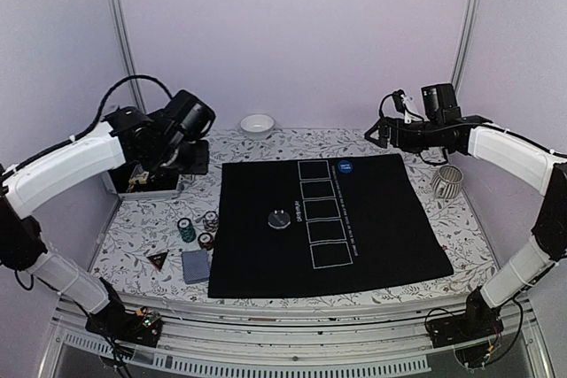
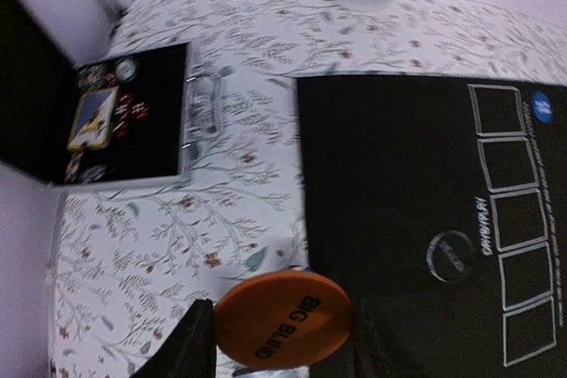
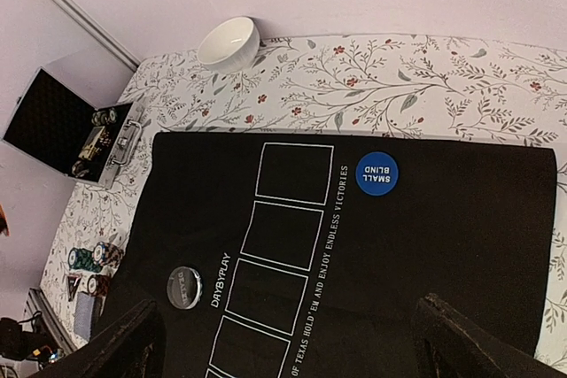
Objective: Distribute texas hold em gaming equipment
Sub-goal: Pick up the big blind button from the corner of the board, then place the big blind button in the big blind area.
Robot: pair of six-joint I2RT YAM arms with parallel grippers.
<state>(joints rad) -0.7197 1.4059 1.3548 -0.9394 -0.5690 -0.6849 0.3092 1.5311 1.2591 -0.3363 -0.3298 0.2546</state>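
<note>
An orange BIG BLIND disc [image 2: 282, 320] hangs above the black mat's [image 2: 399, 174] left edge, with my left gripper [image 2: 282, 335] shut on it. A blue SMALL BLIND disc [image 3: 376, 173] lies on the mat by the far card box. A dark dealer button [image 1: 280, 219] sits mid-mat. Poker chip stacks [image 1: 188, 229], a black-red triangle marker [image 1: 158, 259] and a grey-blue card deck [image 1: 196, 266] lie left of the mat. My right gripper [image 3: 288, 343] hovers open over the mat's far right, nothing between its fingers [image 3: 133, 343].
The open silver case [image 1: 146, 183] stands at the back left with chips and cards inside. A white bowl [image 1: 257, 125] sits at the back centre. A striped mug [image 1: 447, 181] stands right of the mat.
</note>
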